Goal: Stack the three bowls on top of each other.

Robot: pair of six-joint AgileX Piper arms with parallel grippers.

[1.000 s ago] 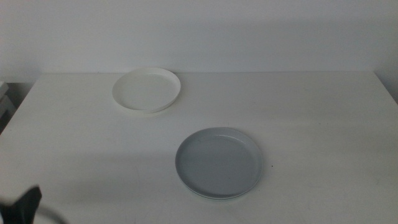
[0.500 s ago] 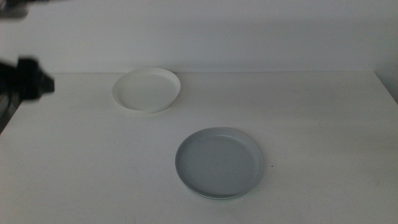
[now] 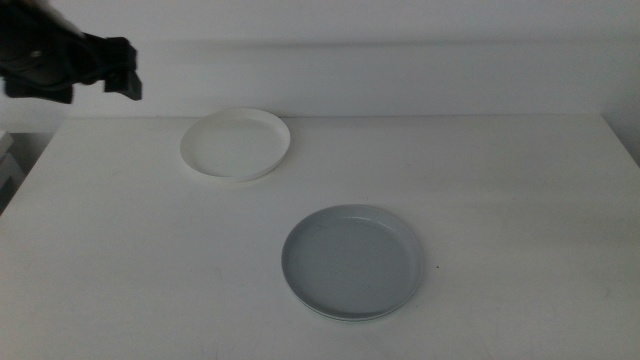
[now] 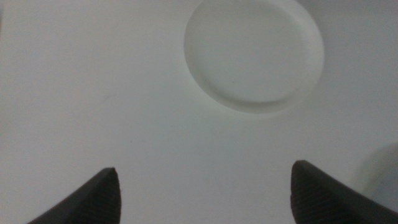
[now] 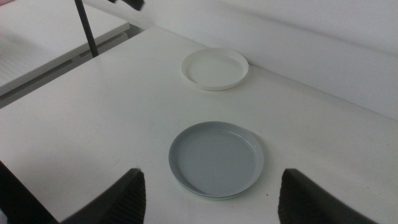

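Left gripper (image 3: 120, 72) hangs high over the far left corner of the table (image 3: 150, 260), dark against the pale wall (image 3: 400, 60). Its own camera looks down at a slant between two widely parted jaws with nothing between them, onto bare white tabletop and the white bowl (image 4: 254, 55).

Going from left to right in the middle view, the tabletop is plain matte white, and a strip of lower, darker furniture or floor shows past its left edge. The white bowl (image 3: 236, 144) sits toward the back, left of centre, near the line where table meets wall. The grey bowl (image 3: 351, 260) rests nearer the front, a little right of centre, well apart from the white one. Beneath its front edge a paler rim peeks out, so it appears to lie on another bowl, whose colour I cannot tell. To the right of that, the table is unbroken white up to its right edge.

Right gripper (image 5: 208, 199) waits out of the middle view; its jaws stand wide apart and hold nothing, and its camera takes in both bowls, the wall, and a white slatted surface (image 5: 43, 43) beyond the table's left side.
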